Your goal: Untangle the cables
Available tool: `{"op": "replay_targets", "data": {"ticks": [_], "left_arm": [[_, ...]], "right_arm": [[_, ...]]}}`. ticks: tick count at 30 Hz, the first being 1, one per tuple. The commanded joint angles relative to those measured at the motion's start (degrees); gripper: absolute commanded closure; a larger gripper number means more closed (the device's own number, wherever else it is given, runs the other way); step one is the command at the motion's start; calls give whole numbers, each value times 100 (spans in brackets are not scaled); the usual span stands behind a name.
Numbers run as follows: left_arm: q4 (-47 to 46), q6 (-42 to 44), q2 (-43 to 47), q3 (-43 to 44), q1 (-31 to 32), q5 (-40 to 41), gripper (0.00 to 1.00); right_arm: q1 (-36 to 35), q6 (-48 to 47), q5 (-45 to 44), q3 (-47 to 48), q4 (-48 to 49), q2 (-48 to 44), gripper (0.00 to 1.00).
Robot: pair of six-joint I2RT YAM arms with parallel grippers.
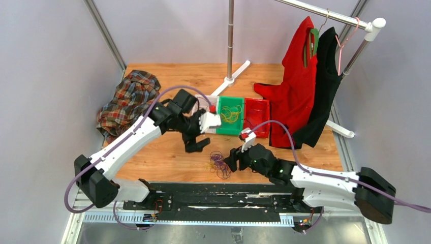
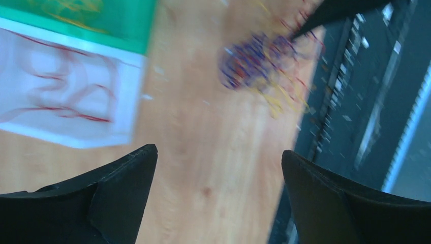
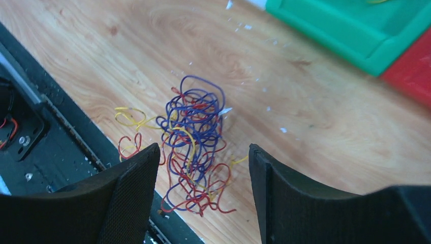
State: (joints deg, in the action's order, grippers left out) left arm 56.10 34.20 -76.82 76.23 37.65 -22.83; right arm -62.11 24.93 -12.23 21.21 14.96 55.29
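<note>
A tangled bunch of cables in purple, dark red and yellow lies on the wooden table near its front edge. It shows in the right wrist view and, blurred, in the left wrist view. My right gripper is open, just right of the bunch, its fingers above the table, holding nothing. My left gripper is open and empty above the table, left of and beyond the bunch. Yellow cables lie in the green tray, dark red ones in the white tray.
A red tray stands right of the green one. A plaid cloth lies at the far left. A clothes rack holds red and black garments at the right. A black rail runs along the table's front edge.
</note>
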Motion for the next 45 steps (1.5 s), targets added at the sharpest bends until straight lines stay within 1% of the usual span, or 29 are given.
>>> {"op": "replay_targets", "data": {"ticks": [1,3,7,10,13,15,17,19,21,22,24,25,28,30,31,32,36,38,41,42,45], "left_arm": [[307,251,69,-972,95,-525,4],[205,169,-3,-1247,248,-450,5],[-485,-273,-157,-1620,490,-305,8],[-1028,-511,-278,-1836,515,-324,11],[-1477,-789,-444,-2051,515,-510,15],[-1913,-963,-554,-2221,515,-552,19],[-2284,-1058,-657,-2350,515,-394,24],[-2476,-1052,-737,-2406,518,-277,28],[-2586,-1099,-763,-2470,515,-337,31],[-2608,-1119,-764,-2481,515,-378,35],[-2617,-1146,-766,-2483,515,-497,46],[-2583,-1139,-760,-2455,515,-547,53],[-2087,-1025,-675,-2186,500,-686,77],[-1613,-865,-571,-1903,498,-768,87],[-1382,-802,-511,-1757,498,-752,90],[-1201,-758,-429,-1597,498,-697,93],[-604,-548,-202,-1064,500,-518,95],[-442,-515,-102,-823,493,-423,96],[-311,-584,46,-540,490,-398,97],[-273,-634,83,-440,489,-401,98],[-204,-831,150,-117,489,-425,99]], "right_arm": [[93,303,661,124,917,708,35],[93,343,587,164,966,990,36],[106,370,427,168,1000,1246,37],[119,443,313,40,1035,1217,39],[132,531,206,-117,1078,1110,41],[154,582,157,-206,1083,1047,42],[176,612,126,-274,1096,1001,44],[189,634,105,-324,1097,949,46],[214,661,66,-396,1090,882,47],[230,662,59,-413,1089,860,48],[265,655,63,-432,1073,826,51],[281,660,63,-441,1064,806,53],[319,664,72,-446,996,754,57],[337,664,63,-443,952,725,59],[339,657,52,-443,929,703,59],[347,645,27,-443,901,678,60],[348,658,-142,-346,610,579,62],[348,677,-267,-247,295,499,64],[348,611,-452,-186,-62,267,65],[348,541,-496,-161,-172,120,64],[342,234,-463,-152,-162,-445,48]]}}
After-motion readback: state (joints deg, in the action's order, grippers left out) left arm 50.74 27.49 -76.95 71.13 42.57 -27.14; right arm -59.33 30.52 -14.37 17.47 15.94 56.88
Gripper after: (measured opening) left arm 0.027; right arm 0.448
